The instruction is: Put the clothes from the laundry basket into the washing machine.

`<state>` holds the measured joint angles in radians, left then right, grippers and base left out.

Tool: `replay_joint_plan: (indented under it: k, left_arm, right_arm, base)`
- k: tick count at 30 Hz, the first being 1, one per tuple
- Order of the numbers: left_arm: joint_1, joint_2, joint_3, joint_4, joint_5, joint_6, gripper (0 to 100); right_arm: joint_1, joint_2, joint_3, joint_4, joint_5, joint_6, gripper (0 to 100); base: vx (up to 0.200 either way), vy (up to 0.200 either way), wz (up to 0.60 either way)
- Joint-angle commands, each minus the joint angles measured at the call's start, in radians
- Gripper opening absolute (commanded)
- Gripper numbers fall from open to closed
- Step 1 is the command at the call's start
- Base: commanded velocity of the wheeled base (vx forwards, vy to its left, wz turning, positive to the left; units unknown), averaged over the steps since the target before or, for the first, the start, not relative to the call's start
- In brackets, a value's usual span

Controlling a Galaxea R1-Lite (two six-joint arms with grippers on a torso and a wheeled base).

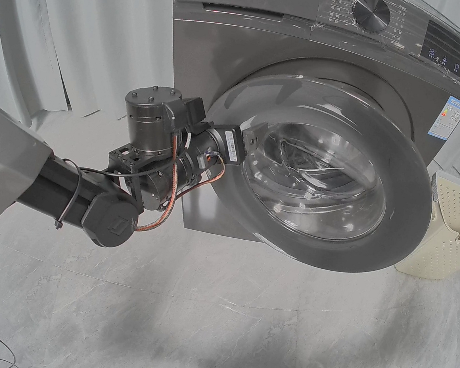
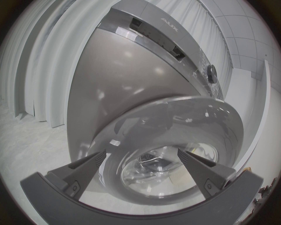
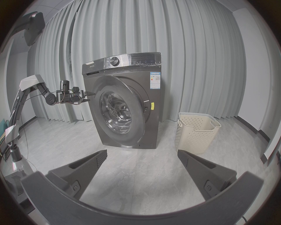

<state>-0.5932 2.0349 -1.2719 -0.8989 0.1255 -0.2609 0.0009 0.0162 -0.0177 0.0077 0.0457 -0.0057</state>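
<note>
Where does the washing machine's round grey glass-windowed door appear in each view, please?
Head view: round grey door, centre-right, swung open.
Left wrist view: door close up, just beyond the left gripper.
Right wrist view: door far off, beyond the right gripper.
Shared landmark: round metal control dial.

A: Washing machine (image 1: 215, 58), state?
B: Grey front-loader, upright on the floor (image 1: 209, 316). 1 round door (image 1: 408, 181), grey rim around a clear glass centre, swung partly open and standing off the front panel. 1 dial (image 1: 371, 12) on the top strip.
A: Laundry basket (image 1: 458, 229)?
B: Cream plastic, perforated walls, upright on the floor, just beside the machine on the right in the head view.
</note>
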Motion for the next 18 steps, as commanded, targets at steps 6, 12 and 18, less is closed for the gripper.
replay_joint_plan:
  k: [6, 12, 18]
  left_arm:
    - [-0.033, -0.305, 0.391, -0.017, -0.023, -0.012, 100]
    - [-0.057, -0.694, 0.827, -0.009, -0.099, 0.046, 100]
    - [-0.043, -0.960, 1.091, -0.003, -0.087, 0.170, 100]
  right_arm:
    - [0.001, -0.015, 0.016, 0.000, 0.000, 0.000, 100]
    - [0.001, -0.015, 0.016, 0.000, 0.000, -0.007, 100]
    - [0.001, -0.015, 0.016, 0.000, 0.000, -0.005, 100]
  base:
    - [0.000, 0.000, 0.00]
    - [0.000, 0.000, 0.00]
    - [0.000, 0.000, 0.00]
